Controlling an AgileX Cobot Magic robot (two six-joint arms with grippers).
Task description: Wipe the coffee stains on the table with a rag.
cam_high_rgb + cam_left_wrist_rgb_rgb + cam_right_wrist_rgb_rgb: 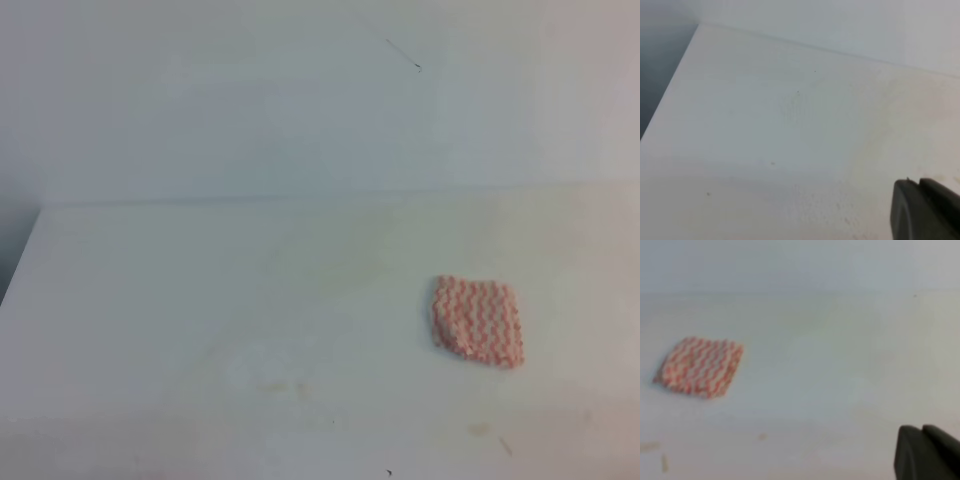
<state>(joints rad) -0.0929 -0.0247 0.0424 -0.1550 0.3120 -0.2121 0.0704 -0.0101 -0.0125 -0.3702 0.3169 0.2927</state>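
Observation:
The rag [478, 320], a pink-and-white zigzag cloth, lies flat on the white table [200, 300] at the right. In the right wrist view the rag [700, 366] sits at the far left. My right gripper [921, 429] is low at the right, well away from the rag, its dark fingers pressed together on nothing. In the left wrist view my left gripper [917, 184] shows at the bottom right over bare table [765, 140], its fingers also together and empty. Neither arm shows in the exterior high view. The coffee stains are in view.
Faint brownish smudges [275, 386] mark the tabletop near the front, with another smudge [481, 428] below the rag. The table's left edge [20, 265] drops off to a dark gap. A pale wall [300, 100] rises behind the table's back edge.

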